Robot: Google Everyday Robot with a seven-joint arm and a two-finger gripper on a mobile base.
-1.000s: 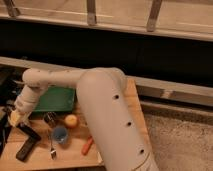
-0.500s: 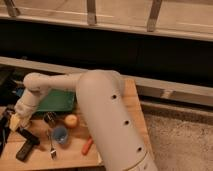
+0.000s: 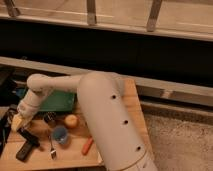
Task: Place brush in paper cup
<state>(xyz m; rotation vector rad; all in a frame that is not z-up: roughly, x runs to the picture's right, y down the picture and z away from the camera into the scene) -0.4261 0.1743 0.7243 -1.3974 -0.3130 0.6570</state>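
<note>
One arm, and its gripper (image 3: 20, 118) sits at the far left edge of the wooden table (image 3: 131, 102), hanging right over a pale roundish thing that looks like the paper cup (image 3: 15, 125). Fingers look pressed together, and it's hard to say if anything's pinched between them. Just to the right, the slim dark shape is part of the gripper itself, held above the table, with the flat black block (image 3: 23, 151) close by in view. Moving along: a small metal cup (image 3: 49, 118), a fork (image 3: 52, 150), a blue cup (image 3: 60, 134), an orange ball of fruit (image 3: 71, 120), a green tray (image 3: 57, 101) behind them, and an orange stick-shaped thing (image 3: 87, 145).

My read: if the brush is between the fingers, the pickup is done. Next move calls for spreading the fingers to let it go into the cup.
</note>
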